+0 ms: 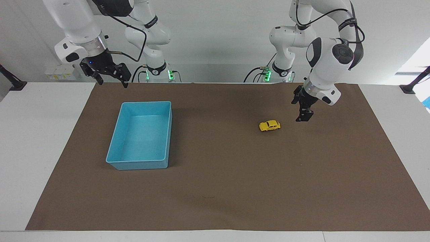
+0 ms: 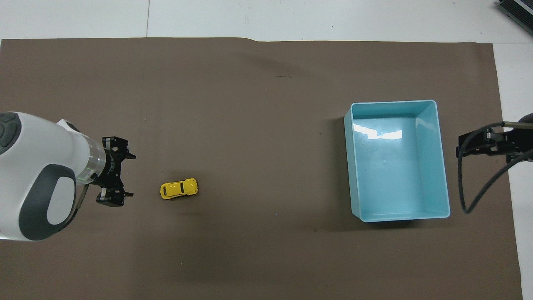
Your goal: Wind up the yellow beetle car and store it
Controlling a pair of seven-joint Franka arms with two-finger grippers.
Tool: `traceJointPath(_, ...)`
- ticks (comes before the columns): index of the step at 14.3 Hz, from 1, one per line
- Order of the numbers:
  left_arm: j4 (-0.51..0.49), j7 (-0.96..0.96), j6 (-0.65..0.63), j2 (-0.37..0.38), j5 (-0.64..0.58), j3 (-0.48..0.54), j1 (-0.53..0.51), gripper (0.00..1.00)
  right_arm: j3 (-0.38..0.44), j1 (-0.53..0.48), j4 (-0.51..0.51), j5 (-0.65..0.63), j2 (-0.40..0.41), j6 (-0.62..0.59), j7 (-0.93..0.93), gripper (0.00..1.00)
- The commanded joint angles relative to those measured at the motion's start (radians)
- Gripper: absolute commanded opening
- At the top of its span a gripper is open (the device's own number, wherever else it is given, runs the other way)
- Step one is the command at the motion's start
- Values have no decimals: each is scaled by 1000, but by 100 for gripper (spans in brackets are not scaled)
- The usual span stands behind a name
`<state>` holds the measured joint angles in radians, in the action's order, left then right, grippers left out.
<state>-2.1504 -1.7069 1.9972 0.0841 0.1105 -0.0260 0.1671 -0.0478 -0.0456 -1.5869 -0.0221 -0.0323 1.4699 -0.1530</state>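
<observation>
The yellow beetle car (image 1: 269,126) stands on its wheels on the brown mat; it also shows in the overhead view (image 2: 179,188). My left gripper (image 1: 299,109) is open and empty. It hangs well above the mat beside the car, toward the left arm's end of the table, and does not touch it. In the overhead view the left gripper (image 2: 126,174) points at the car. The blue tray (image 1: 137,164) is empty and lies toward the right arm's end (image 2: 349,166). My right gripper (image 1: 112,84) waits open and empty over the mat's edge by the tray (image 2: 460,148).
The brown mat (image 1: 218,188) covers most of the white table (image 1: 40,141). A black cable (image 2: 479,187) hangs from the right arm beside the tray.
</observation>
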Motion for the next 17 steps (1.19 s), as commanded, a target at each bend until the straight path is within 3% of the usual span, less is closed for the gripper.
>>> traceJointPath(1,-78,-53,84,-3,12,8,19,100,-4,-14,-22,14,-24,-5,23,100)
traceJointPath(6,-129,-80,164,-7,12,6,67,100,-3,-17,-22,14,-23,6,18,100)
traceJointPath(12,-135,-289,339,-121,14,6,198,100,-1,-19,-22,14,-23,1,18,100)
traceJointPath(17,-219,-362,396,-87,14,8,198,100,0,-19,-22,14,-23,-2,18,100)
